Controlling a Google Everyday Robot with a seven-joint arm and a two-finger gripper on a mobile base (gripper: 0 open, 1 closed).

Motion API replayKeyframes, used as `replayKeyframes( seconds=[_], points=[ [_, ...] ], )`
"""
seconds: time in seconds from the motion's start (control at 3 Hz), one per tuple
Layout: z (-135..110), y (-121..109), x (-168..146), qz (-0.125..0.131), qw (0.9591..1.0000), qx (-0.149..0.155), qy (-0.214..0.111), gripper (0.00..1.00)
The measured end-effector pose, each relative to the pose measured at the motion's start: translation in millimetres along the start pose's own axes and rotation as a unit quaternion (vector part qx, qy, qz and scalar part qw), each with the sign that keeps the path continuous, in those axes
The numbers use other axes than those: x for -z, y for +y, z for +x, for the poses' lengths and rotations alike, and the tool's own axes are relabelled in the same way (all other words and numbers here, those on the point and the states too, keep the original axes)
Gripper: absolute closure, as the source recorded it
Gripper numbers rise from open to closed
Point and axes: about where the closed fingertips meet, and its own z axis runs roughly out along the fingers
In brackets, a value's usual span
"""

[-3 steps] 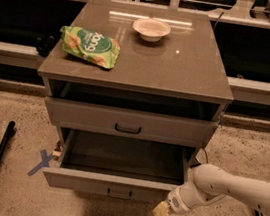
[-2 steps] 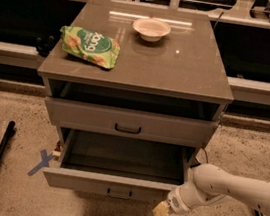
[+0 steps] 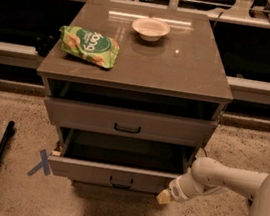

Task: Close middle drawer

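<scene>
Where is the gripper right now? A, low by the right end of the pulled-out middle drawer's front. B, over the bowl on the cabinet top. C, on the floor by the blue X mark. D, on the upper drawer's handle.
A: the gripper sits low beside the middle drawer, at the right end of its pulled-out front; whether it touches is unclear.

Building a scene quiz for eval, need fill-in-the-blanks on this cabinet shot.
1. The middle drawer stands ____, its inside in view.
2. The end effector sits low at the ____ end of that drawer's front, as pictured.
3. On the cabinet top, the bag in front of the bowl is mostly ____.

Missing words: open; right; green.
</scene>
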Motion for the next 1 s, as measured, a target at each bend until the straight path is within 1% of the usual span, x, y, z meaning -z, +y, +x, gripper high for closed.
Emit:
replayKeyframes(
  seconds=[0.33, 0.67, 1.0],
  points=[
    [-43.4, -35.5, -2.7, 0.030, 0.9989, 0.014, -0.033, 1.00],
    [-45.0, -36.3, -3.2, 0.032, 0.9988, 0.015, -0.035, 1.00],
    [-95.7, -61.4, 8.0, 0.055, 0.9946, 0.035, -0.082, 1.00]
  ],
)
